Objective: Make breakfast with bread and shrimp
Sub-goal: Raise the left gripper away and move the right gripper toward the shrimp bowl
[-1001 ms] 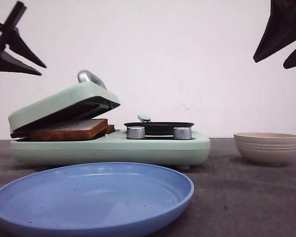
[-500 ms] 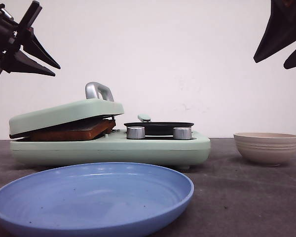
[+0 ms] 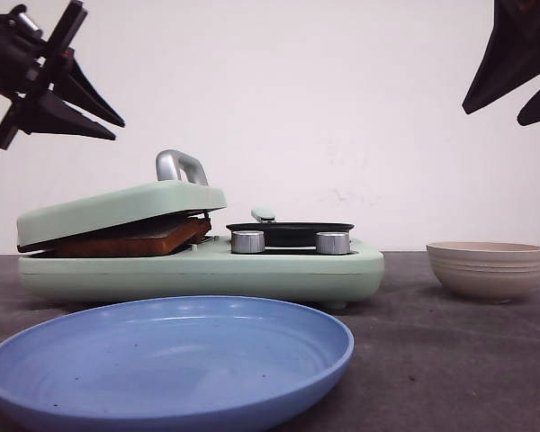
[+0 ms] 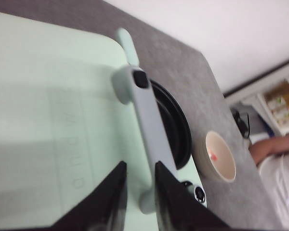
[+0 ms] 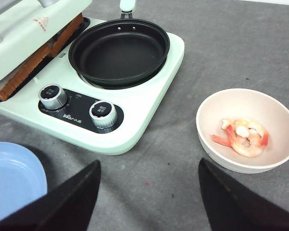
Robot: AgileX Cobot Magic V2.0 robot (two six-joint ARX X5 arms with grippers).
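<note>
The bread (image 3: 130, 239) lies in the mint-green sandwich maker (image 3: 198, 270), and the lid (image 3: 117, 205) rests down on it at a slight tilt. Its brown crust (image 5: 36, 60) shows under the lid in the right wrist view. The shrimp (image 5: 243, 137) lies in the beige bowl (image 5: 279, 120) to the right of the appliance. High above the lid's left side hangs my left gripper (image 3: 119, 130), open and holding nothing. The left wrist view shows the left gripper (image 4: 140, 166) over the lid handle (image 4: 147, 120), not touching it. My right gripper (image 3: 491, 115) stands wide open and empty at the upper right.
A black pan (image 5: 119, 50) sits on the appliance's right half, behind two silver knobs (image 3: 247, 241). A large blue plate (image 3: 171, 360) lies in front near the table edge. The beige bowl (image 3: 486, 268) stands apart at the right.
The lid dropped from propped open onto the bread. My left gripper moved right, over the lid. The right gripper has not moved.
</note>
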